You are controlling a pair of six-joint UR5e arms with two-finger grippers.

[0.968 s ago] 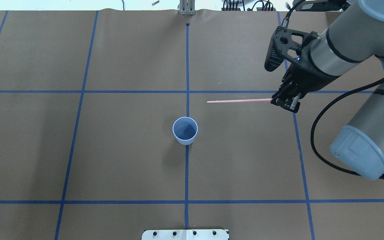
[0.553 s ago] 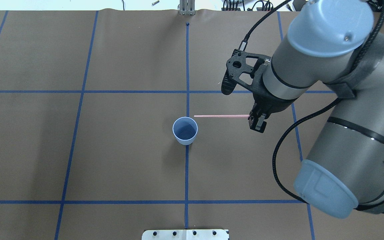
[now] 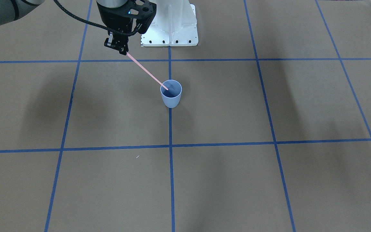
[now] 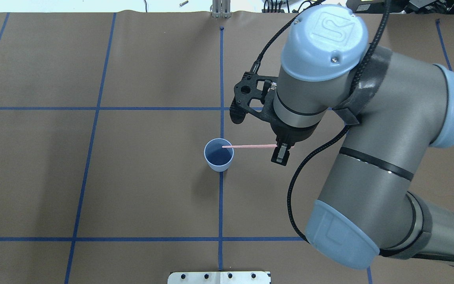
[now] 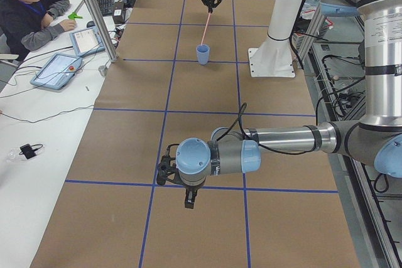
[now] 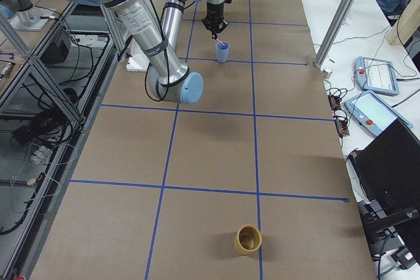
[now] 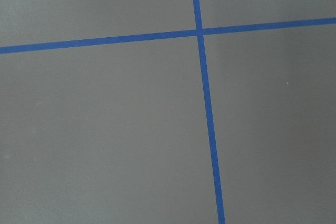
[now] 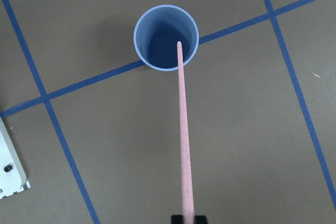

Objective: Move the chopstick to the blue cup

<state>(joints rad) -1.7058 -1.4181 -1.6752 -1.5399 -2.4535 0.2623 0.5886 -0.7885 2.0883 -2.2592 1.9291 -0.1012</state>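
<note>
Pinching the chopstick (image 4: 250,146) by its butt end, the right end effector (image 4: 279,148) is clamped on it. Stick looks light, stiff and slick, so it may pivot. Tip sits at the blue cup (image 4: 216,158) mouth, 9 o'clock from the end effector overhead. Left end effector (image 5: 188,200): empty, can't tell if it's open or closed.

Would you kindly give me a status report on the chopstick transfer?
Right gripper shut on chopstick. Tip over blue cup's mouth. Left gripper away, state unclear. Nothing blocking.
</note>
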